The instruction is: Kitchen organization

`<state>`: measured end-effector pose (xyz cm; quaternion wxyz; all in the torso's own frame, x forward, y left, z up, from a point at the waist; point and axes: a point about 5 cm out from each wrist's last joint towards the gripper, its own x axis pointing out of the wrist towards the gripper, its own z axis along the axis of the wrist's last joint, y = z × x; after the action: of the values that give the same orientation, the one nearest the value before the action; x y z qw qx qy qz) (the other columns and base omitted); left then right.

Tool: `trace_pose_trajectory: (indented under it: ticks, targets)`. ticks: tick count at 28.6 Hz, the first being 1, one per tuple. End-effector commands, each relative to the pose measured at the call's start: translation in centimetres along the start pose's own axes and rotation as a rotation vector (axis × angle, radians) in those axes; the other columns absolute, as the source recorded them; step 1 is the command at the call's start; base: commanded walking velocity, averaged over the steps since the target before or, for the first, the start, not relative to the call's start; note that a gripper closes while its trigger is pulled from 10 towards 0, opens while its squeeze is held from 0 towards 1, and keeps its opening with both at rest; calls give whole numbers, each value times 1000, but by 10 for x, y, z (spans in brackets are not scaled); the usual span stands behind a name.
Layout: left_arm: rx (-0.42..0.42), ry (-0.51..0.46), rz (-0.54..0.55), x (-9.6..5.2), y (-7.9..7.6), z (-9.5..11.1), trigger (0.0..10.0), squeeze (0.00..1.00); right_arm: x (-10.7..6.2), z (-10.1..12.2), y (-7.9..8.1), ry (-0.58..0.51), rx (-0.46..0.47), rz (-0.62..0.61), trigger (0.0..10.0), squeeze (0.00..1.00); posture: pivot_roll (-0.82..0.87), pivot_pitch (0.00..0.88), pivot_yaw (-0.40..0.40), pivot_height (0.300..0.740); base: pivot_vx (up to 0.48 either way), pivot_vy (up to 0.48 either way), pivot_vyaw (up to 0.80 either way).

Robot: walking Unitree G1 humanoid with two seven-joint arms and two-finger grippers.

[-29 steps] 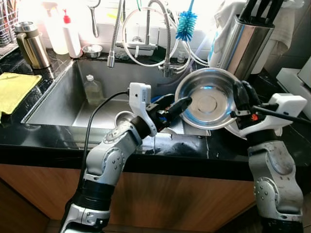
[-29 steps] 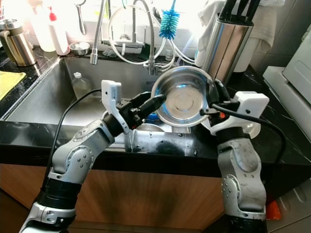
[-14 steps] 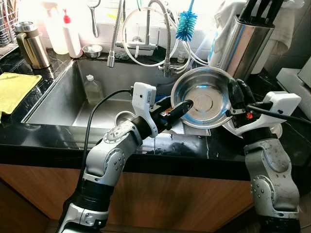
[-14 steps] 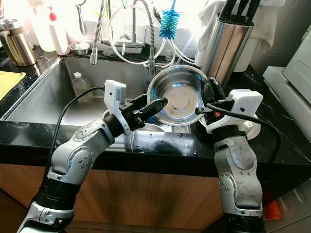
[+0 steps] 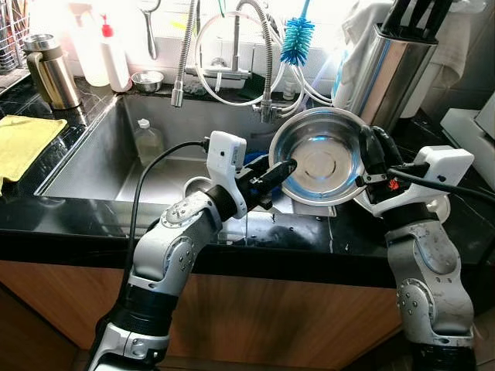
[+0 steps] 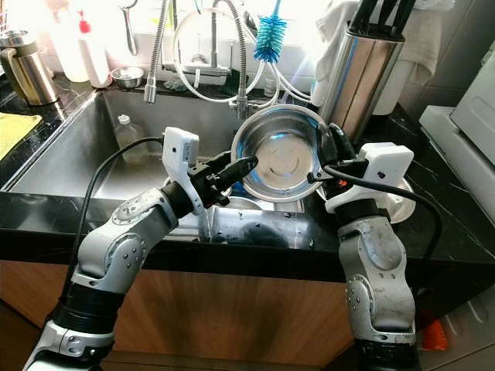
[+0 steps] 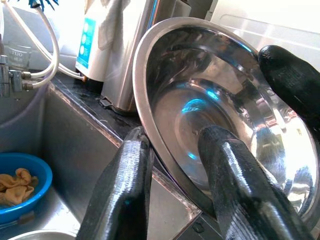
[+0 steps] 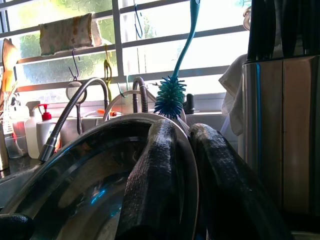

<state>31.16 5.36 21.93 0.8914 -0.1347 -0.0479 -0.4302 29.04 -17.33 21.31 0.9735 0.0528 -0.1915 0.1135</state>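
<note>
- Gripping a steel bowl at frame centre, tilted on edge above the sink, the right gripper is pinching its right rim.
- Left wrist view: the left gripper is straddling the bowl's near rim, fingers narrowly parted.
- Right wrist view: right fingers are clamping the rim.

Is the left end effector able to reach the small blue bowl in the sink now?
Probably not yet: the left end effector straddles the rim of the tilted round steel bowl; the small blue bowl lies lower in the sink.
</note>
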Motion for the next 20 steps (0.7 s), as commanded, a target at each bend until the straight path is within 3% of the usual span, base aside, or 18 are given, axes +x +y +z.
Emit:
trace_pose_trajectory:
  ticks: [1,20]
  targets:
    - [16,13,-43,4,-9,-3,0,0,5,2,7,-6,-3,36,10000,0,116,35,-82,740,0,0,0]
    - [12,22,-61,3,-11,-4,0,0,7,-3,14,6,-22,67,10000,0,121,32,-82,740,0,0,0]
